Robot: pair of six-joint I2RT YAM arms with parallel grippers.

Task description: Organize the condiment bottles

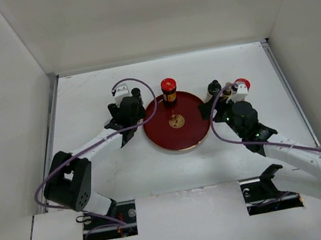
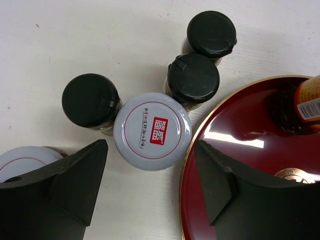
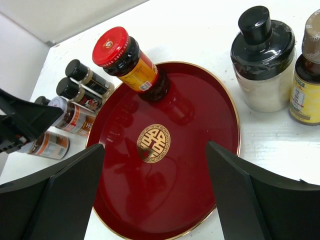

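— What is nearest to the arms?
— The right gripper point(image 3: 155, 146). Its jaws are wide and they hold nothing. It hangs over the right rim of the tray point(image 3: 200, 115), which lies on the table point(image 1: 157, 176) between both arms.
— And the left gripper point(image 2: 151, 142)?
— It is just left of the tray and it looks down. The jaws are apart, a little wider than the white-lid jar point(image 2: 152, 131) that stands between the tips. I see a thin gap on each side, so the jar is not gripped. A second white lid point(image 2: 20, 159) is partly hidden behind one finger.
— Where are the other bottles?
— Just beyond this jar, on the table: the left black cap point(image 2: 91, 100), the middle black cap point(image 2: 193, 78) near the tray rim, and the far black cap point(image 2: 211, 34) close behind it. On the tray, at its far rim, one red-cap jar point(image 3: 117, 55) stands upright. Right of the tray, on the table, are the black-top jar point(image 3: 260, 60) with white content, the yellowish bottle point(image 3: 306, 85) just beside it, and farthest a second red cap point(image 1: 242, 84)
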